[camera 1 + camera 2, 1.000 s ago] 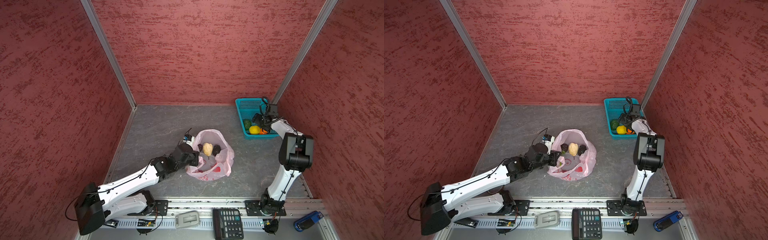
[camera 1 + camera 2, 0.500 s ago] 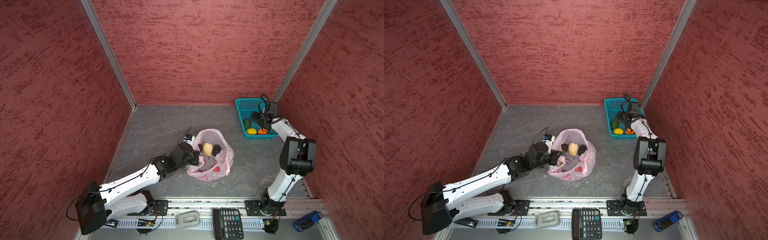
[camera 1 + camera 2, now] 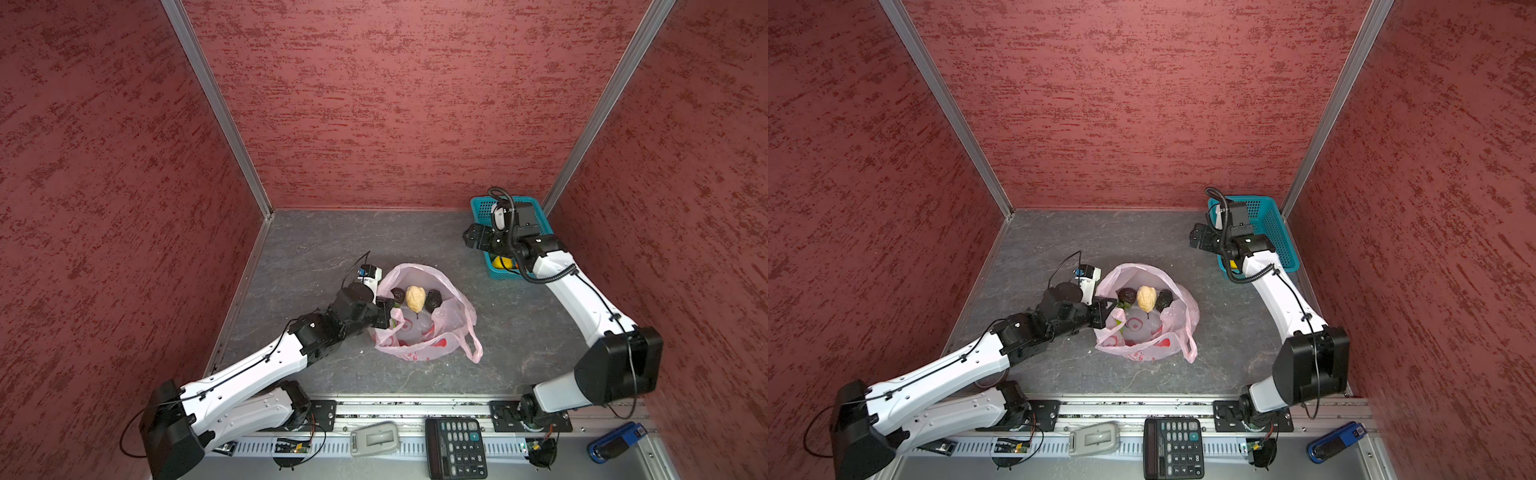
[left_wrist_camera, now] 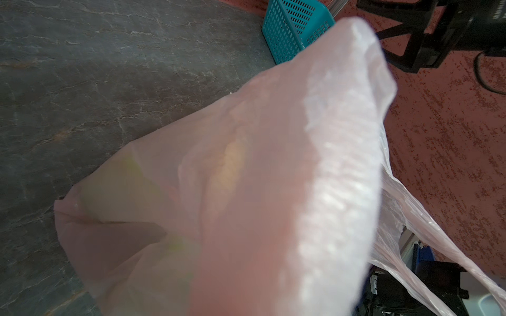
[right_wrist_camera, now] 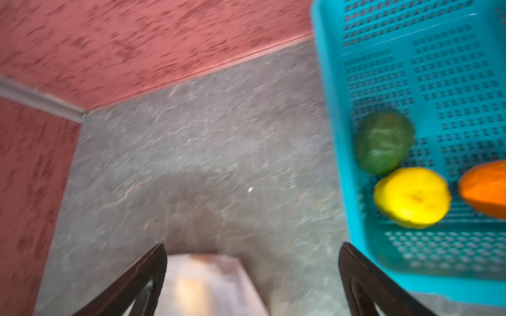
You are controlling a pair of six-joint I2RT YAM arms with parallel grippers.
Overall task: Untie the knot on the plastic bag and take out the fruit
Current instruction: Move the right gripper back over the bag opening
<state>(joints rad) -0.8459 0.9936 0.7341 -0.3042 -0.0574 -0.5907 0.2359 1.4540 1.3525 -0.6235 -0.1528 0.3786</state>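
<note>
Pink translucent plastic bag (image 3: 419, 349), mouth open

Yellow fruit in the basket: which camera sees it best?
Right wrist view: the yellow fruit shows whole, though blurred, in the teal basket. In both top views the right arm hides most of it. The left wrist view misses it.

Bare floor (image 3: 436, 249) between plastic bag (image 3: 419, 345) and basket (image 3: 482, 205) seems passable; left hand (image 3: 386, 312) blocks the bag's rim.
</note>
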